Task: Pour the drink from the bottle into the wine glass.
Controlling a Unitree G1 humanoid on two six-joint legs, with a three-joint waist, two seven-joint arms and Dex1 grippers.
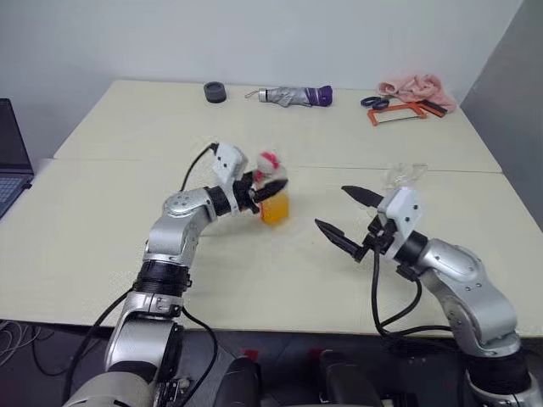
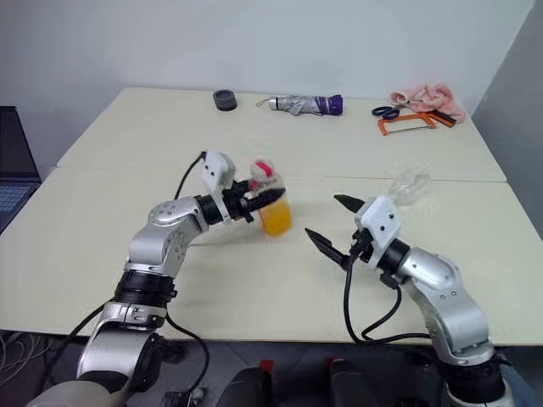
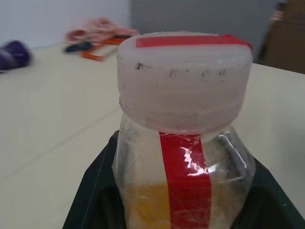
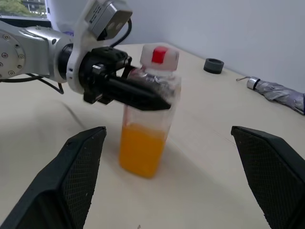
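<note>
Your left gripper (image 2: 270, 197) is clenched on the bottle (image 2: 271, 203), upright above the table (image 2: 127, 144) mid-scene, drink (image 4: 139, 150) filling its lower half, cap on. Your right gripper (image 2: 333, 220) hangs spread wide, gripping nothing, facing the bottle. The wine glass (image 2: 409, 185) stands just behind the right gripper

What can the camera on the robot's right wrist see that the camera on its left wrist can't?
Right wrist view alone: the left gripper shut on the bottle from outside, the orange drink filling its lower part, a dark ring, and the right gripper open. Left wrist view alone: the cap close up and a pink cloth. Both: the bottle and the table.
</note>
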